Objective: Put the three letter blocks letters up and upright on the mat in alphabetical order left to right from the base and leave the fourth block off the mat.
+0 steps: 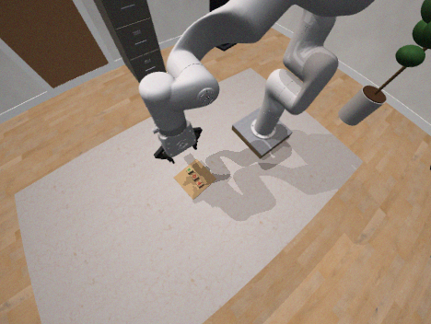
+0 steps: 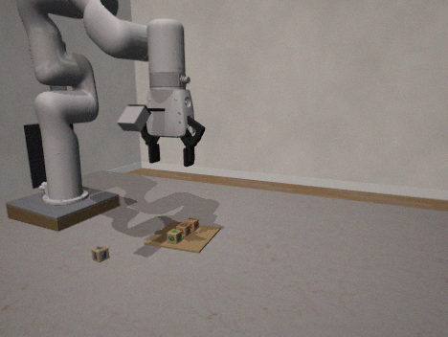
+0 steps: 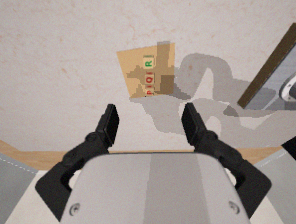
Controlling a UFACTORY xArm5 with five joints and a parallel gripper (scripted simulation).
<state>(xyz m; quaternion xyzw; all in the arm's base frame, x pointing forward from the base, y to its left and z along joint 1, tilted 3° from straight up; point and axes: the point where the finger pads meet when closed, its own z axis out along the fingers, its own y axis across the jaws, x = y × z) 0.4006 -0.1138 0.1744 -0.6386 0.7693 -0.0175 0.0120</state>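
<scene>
A small tan mat [image 2: 184, 237] lies on the grey rug. Three lettered blocks stand on it side by side in a row: a green-lettered one [image 2: 174, 235], a red-lettered middle one [image 2: 184, 229] and a red-lettered end one [image 2: 192, 223]. In the wrist view the mat [image 3: 148, 75] shows a green R [image 3: 148, 63], a red round letter [image 3: 150, 78] and a red P [image 3: 148, 91]. The fourth block [image 2: 100, 253], with blue marks, lies on the rug off the mat. My gripper [image 2: 170, 157] hangs open and empty high above the mat; it also shows in the overhead view [image 1: 180, 144].
The robot's base plate [image 2: 62, 211] stands left of the mat. A grey filing cabinet [image 1: 131, 34] is at the back, and a potted plant [image 1: 368, 101] at the right on the wooden floor. The arm's shadow falls across the mat.
</scene>
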